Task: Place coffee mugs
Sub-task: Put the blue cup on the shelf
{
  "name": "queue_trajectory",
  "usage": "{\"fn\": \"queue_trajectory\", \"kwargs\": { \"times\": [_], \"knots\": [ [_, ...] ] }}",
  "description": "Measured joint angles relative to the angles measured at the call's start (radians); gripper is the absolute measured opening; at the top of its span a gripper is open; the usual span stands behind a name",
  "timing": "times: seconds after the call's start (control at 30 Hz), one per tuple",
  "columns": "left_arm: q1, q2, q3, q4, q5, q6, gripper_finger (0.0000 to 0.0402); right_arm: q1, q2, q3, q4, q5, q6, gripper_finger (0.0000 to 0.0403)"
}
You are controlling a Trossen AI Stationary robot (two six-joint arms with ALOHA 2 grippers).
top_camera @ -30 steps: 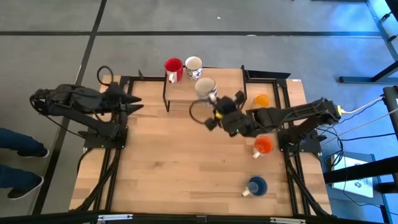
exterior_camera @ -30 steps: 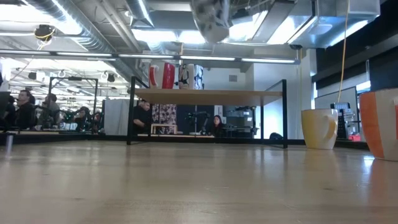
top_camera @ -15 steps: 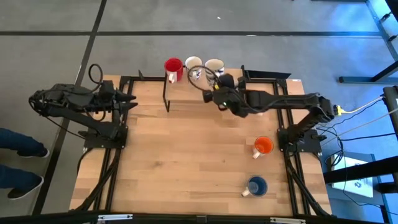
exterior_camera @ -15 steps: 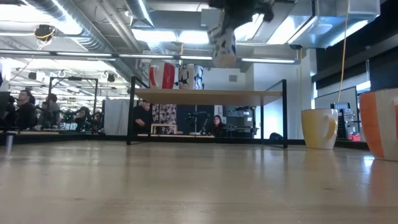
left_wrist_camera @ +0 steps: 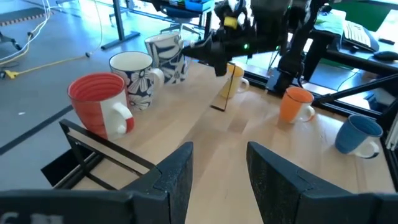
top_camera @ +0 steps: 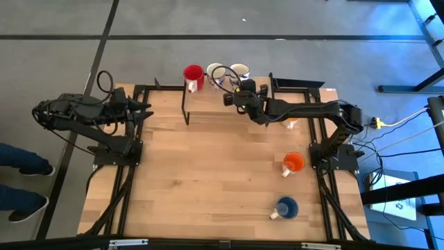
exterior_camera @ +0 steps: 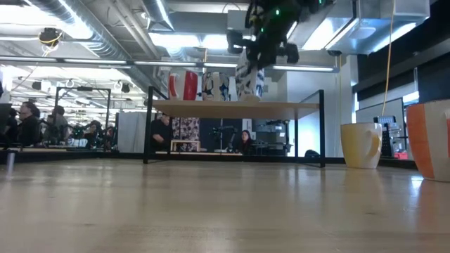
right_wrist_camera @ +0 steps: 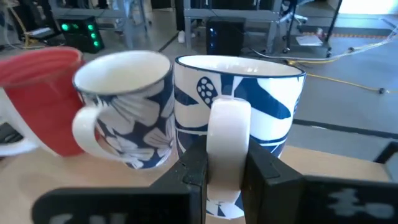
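On the raised wooden shelf (top_camera: 225,104) at the table's far edge stand a red mug (top_camera: 193,74) and a white mug with dark flowers (top_camera: 216,71). Beside them is a white mug with blue patterning (right_wrist_camera: 249,99), upright, with my right gripper (right_wrist_camera: 227,177) shut on it. In the low view its base (exterior_camera: 249,97) is at the shelf top; whether it rests there I cannot tell. My left gripper (left_wrist_camera: 217,168) stands open at the table's left side, away from the mugs. My right gripper pinches the patterned mug's white handle (right_wrist_camera: 227,134) between its two fingers, one on each side of the loop. The fingers come nearly level from the table's right and near side, lying across the upright handle. The mug stands upright, its mouth up.
A yellow mug (exterior_camera: 361,145) stands right of the shelf, partly under my right arm. An orange mug (top_camera: 294,163) and a blue mug (top_camera: 286,207) stand on the table's right half. The shelf's black legs (top_camera: 185,107) stand on the tabletop. People sit in the room behind.
My right gripper has carried the patterned mug toward the table's far edge and down, from above the middle of the table to the shelf beside the flowered mug. It has rolled on the way, and the mug has come from tilted to upright.
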Motion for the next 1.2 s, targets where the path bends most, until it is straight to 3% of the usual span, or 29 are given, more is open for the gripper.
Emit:
{"fn": "queue_trajectory", "kwargs": {
  "times": [0.27, 0.47, 0.77, 1.2],
  "knots": [
    [0.000, 0.000, 0.000, 0.017, -0.012, 0.024, 0.0144, -0.014, 0.005, -0.156, 0.310, 0.000, -0.135, 0.0039],
    [0.000, 0.000, 0.000, 0.065, -0.025, 0.068, 0.0144, -0.042, 0.019, -0.206, 0.449, -0.032, -0.198, 0.0039],
    [0.000, 0.000, 0.000, 0.080, -0.033, 0.076, 0.0144, -0.046, 0.037, -0.207, 0.472, -0.063, -0.279, 0.0039],
    [0.000, 0.000, 0.000, 0.079, -0.046, 0.076, 0.0144, -0.045, 0.037, -0.207, 0.460, -0.071, -0.266, 0.0044]
  ]
}}
